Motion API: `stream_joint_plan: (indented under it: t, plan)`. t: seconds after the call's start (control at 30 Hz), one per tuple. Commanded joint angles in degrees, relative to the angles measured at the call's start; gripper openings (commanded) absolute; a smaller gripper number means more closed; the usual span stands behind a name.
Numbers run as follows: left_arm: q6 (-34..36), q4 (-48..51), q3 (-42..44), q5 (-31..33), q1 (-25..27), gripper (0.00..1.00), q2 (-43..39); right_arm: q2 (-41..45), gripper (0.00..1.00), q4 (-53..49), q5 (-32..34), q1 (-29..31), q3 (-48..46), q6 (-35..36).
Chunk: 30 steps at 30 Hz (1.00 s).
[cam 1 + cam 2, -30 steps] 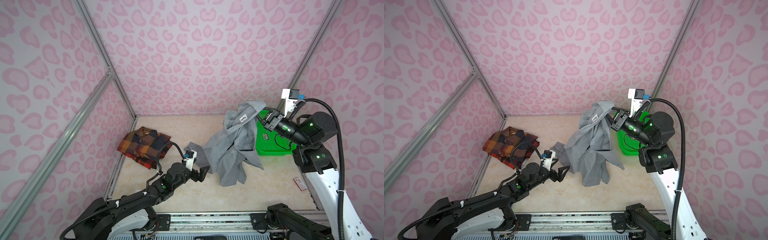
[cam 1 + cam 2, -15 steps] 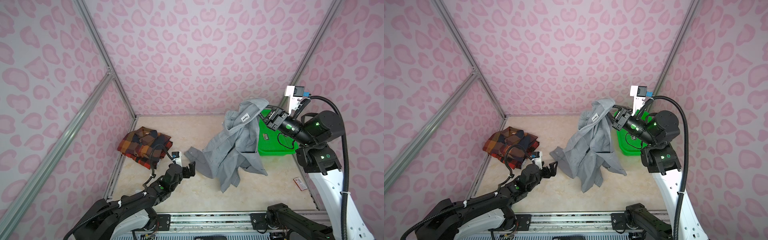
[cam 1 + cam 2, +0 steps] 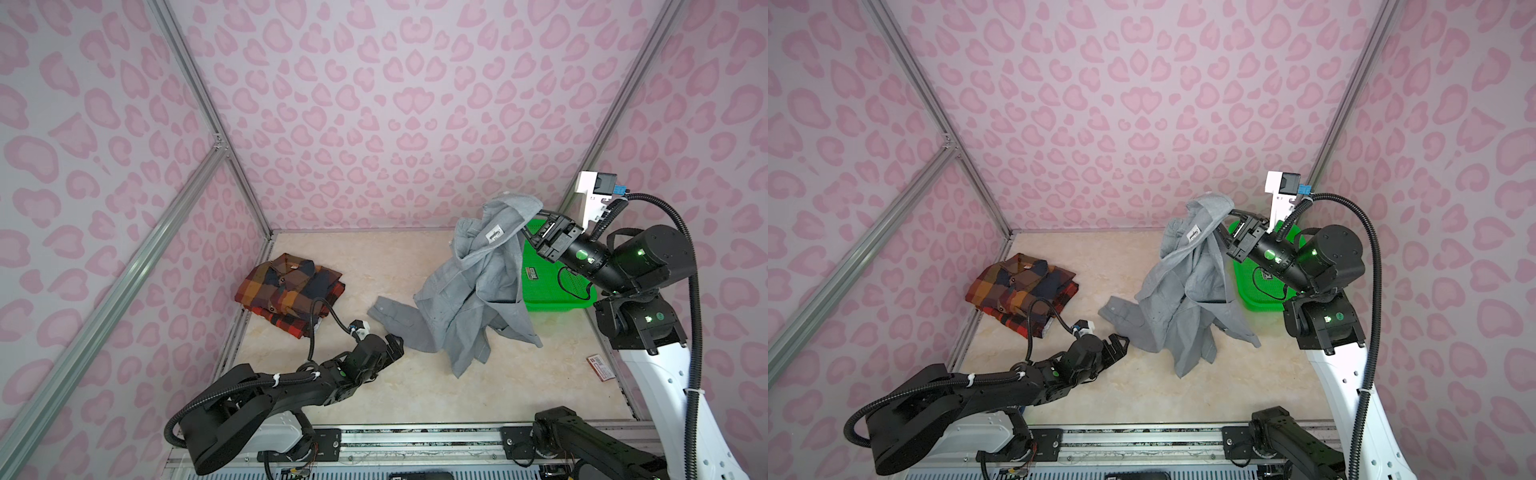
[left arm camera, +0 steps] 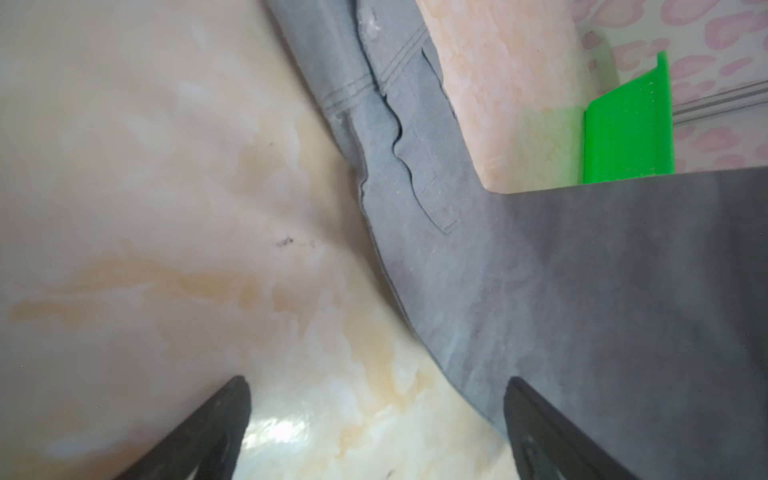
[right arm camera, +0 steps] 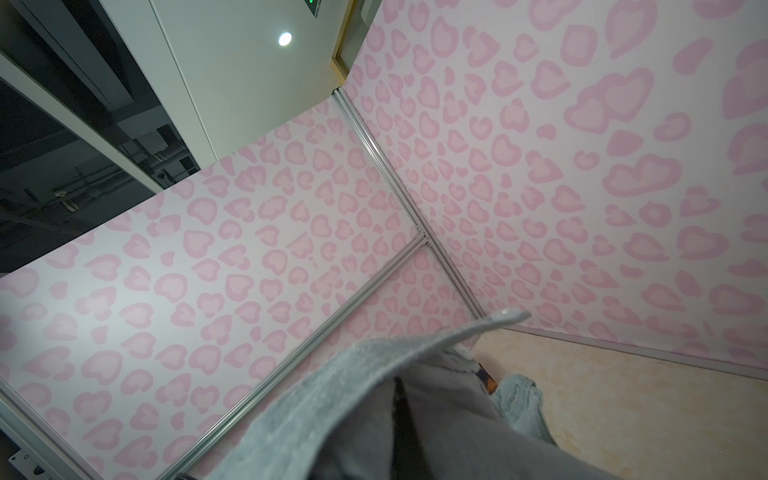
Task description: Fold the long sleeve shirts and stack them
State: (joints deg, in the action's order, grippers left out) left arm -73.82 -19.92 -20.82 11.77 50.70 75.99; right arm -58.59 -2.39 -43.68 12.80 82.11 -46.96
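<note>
The right jaws, raised at back right, are clamped on the top of a gray shirt [image 3: 473,286], which hangs with its hem and one sleeve on the desk [image 3: 415,395]. The left jaws are wide open and empty, low beside that sleeve. A folded plaid shirt [image 3: 291,291] lies at back left. A green basket [image 3: 557,305] sits behind the gray shirt.

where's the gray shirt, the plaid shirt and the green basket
gray shirt [image 3: 469,286], in a top view, on its hanging middle panel
plaid shirt [image 3: 286,286], in a top view, on its folded front
green basket [image 3: 542,293], in a top view, on bare mesh
</note>
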Motion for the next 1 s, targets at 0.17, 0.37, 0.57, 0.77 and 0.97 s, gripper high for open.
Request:
stream_joint_plan:
  t: [0.17, 0.37, 0.57, 0.77, 0.97]
  plan:
    - [-3.4, -4.1, -5.4, 0.5, 0.1, 0.84, 7.9, 1.0, 0.0, 4.6, -0.3, 0.3, -0.9, -1.8]
    - [-3.6, -3.7, -8.5, 1.7, -0.1, 0.53, 13.8, 2.1, 0.0, 4.4, -0.5, 0.5, -0.4, -2.1]
    - [-2.0, -4.6, -10.7, 2.5, -0.8, 0.12, 16.2, 3.0, 0.0, 5.4, -0.7, 1.7, -1.4, -2.8]
    - [0.6, -1.3, -8.5, 3.0, -5.9, 0.04, 9.4, 6.2, 0.0, -0.7, 4.0, 1.6, -3.7, 1.1]
    - [16.4, 24.1, -17.1, 8.0, -15.2, 0.04, -12.8, 11.1, 0.0, -11.3, 18.3, 0.7, -13.4, 5.8]
